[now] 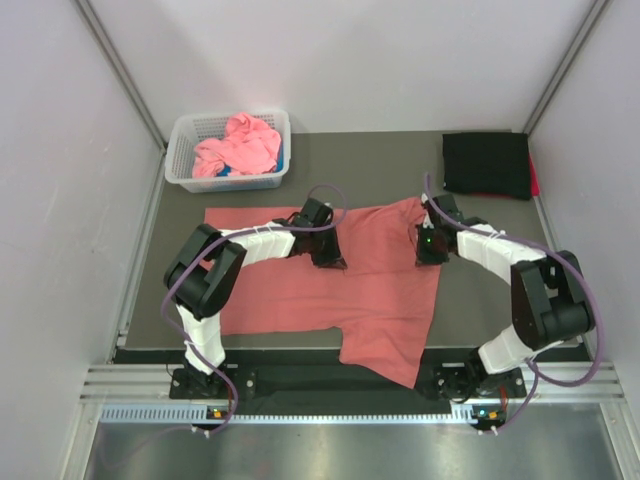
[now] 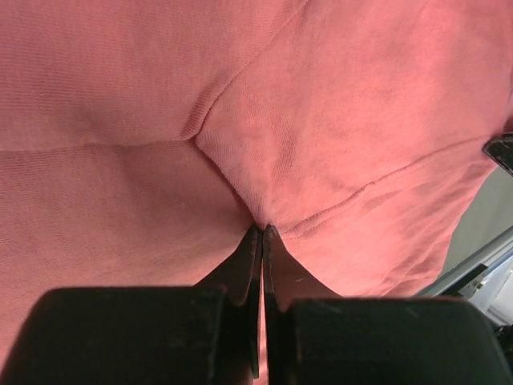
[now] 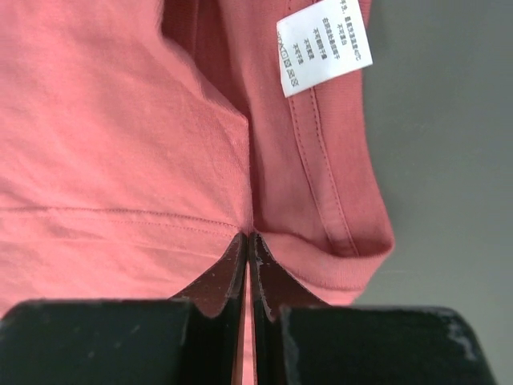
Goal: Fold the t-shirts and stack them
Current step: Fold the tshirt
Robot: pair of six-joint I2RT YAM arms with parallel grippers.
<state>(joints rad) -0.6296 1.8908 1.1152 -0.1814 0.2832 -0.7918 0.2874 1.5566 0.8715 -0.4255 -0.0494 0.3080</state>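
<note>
Salmon-red t-shirt [image 1: 370, 290]: the left gripper [image 2: 262, 228] and right gripper [image 3: 247, 237] are both closed, each pinching a pucker of it. It lies spread at the centre of the table [image 1: 380, 165]. Judged light, limp and unbreakable; grip at hems or seams. Count: one salmon-red; one pink t-shirt [image 1: 240, 145] in one basket [image 1: 180, 152] at eleven o'clock; one black t-shirt [image 1: 487, 163], folded, at one o'clock.

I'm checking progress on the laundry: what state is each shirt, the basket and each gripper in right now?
red shirt: spread out, not folded, pinched by both grippers.
pink shirt: crumpled in the basket.
black shirt: folded flat, far right.
basket: upright, holding the pink shirt.
left gripper: shut on the red shirt.
right gripper: shut on the red shirt, near its label.
</note>
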